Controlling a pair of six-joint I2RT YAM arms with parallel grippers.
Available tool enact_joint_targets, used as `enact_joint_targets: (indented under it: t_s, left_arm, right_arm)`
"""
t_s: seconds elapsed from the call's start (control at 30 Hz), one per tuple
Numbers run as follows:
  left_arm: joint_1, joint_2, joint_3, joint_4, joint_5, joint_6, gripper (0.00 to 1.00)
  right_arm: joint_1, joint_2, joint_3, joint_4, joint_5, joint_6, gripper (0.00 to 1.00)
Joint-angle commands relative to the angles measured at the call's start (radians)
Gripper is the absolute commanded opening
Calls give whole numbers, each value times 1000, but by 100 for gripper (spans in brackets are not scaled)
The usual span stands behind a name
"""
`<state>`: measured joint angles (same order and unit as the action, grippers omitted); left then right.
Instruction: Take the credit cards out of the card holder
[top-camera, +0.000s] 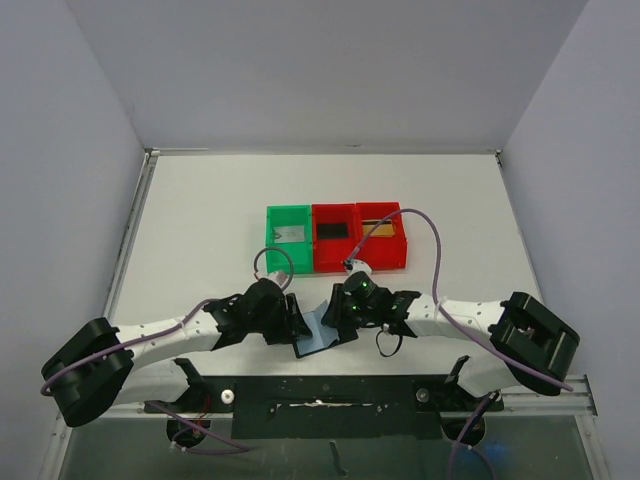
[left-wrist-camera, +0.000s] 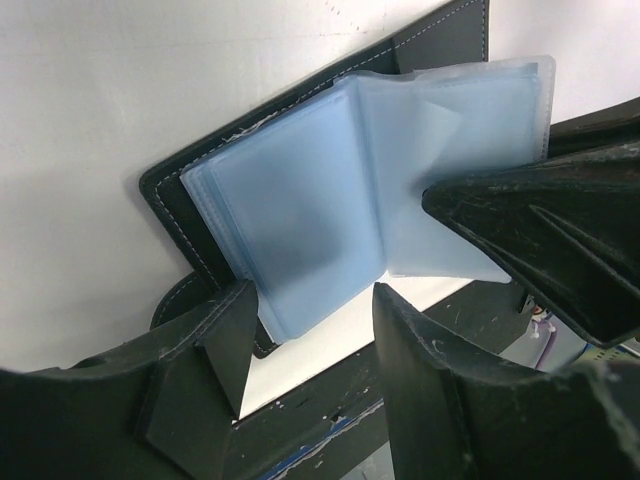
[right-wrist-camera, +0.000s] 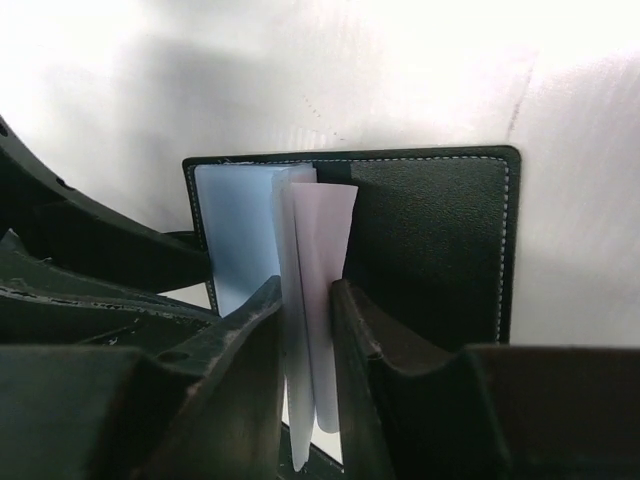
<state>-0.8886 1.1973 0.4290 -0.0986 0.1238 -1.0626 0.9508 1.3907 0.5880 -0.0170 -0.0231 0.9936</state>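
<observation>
White tabletop (top-camera: 200, 220), near edge — the card holder (top-camera: 318, 338) lies open between both arms. Your right pincer (right-wrist-camera: 305, 330) is slightly open around upright clear sleeves (right-wrist-camera: 318, 250) along its spine; your left pincer (left-wrist-camera: 310, 340) stands apart, straddling the flat blue stack (left-wrist-camera: 290, 220) — the credit cards (top-camera: 333, 231) lie in bins (top-camera: 335, 264) beyond.

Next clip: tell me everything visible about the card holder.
The card holder lies open on the white table, near its front edge, between both arms. It has a black leather-look cover with pale stitching and, inside, translucent bluish plastic sleeves with no card showing. The right end effector has a few upright sleeves between its slightly open jaws. The left end effector straddles the stack's near corner, jaws apart.
</observation>
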Motion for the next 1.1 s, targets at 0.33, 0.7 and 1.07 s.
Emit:
enact_joint_targets:
  t_s: [0.33,0.7,1.07]
  left_arm:
    - [-6,-76,34,-46,-76,-39,52]
    - [-6,-60,44,-20,-58,-53,52]
    - [-12,21,29,55,-29,-67,52]
  right_arm:
    - [-3,-209,125,-318,276,-56,52]
    - [5,-87,64,-39,-4,-65,46]
    - [44,59,-56,-28,20,51,41]
